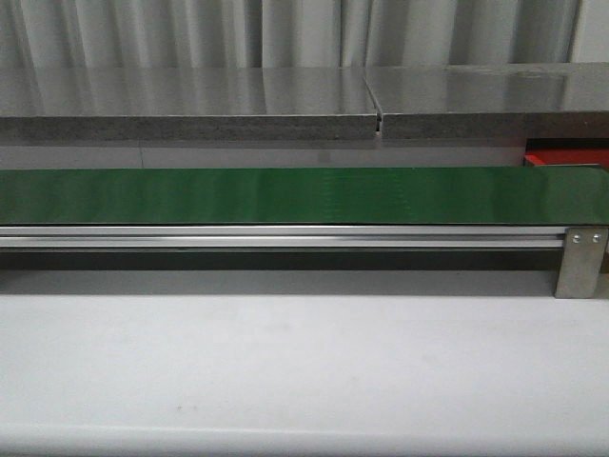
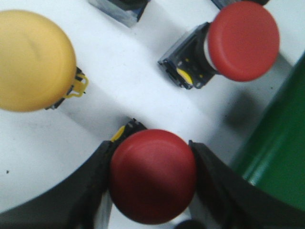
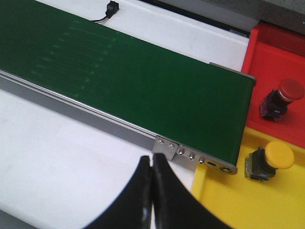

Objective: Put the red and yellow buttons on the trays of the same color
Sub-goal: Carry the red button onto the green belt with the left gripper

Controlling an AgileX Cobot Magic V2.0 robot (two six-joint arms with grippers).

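Observation:
In the left wrist view my left gripper (image 2: 151, 176) is shut on a red button (image 2: 152, 175), its black fingers (image 2: 86, 191) pressed against both sides of the red cap. A second red button (image 2: 238, 40) and a yellow button (image 2: 31, 59) lie on the white surface beyond it. In the right wrist view my right gripper (image 3: 151, 164) is shut and empty over the white table, near the conveyor's end. A red tray (image 3: 267, 62) holds one red button (image 3: 283, 95). A yellow tray (image 3: 238, 200) holds one yellow button (image 3: 271, 160). Neither gripper shows in the front view.
A green conveyor belt (image 1: 304, 195) with a metal rail (image 1: 285, 236) runs across the front view; it also shows in the right wrist view (image 3: 119, 81). The red tray's edge (image 1: 566, 157) shows at the belt's right end. A small black connector with wires (image 3: 110, 8) lies behind the belt.

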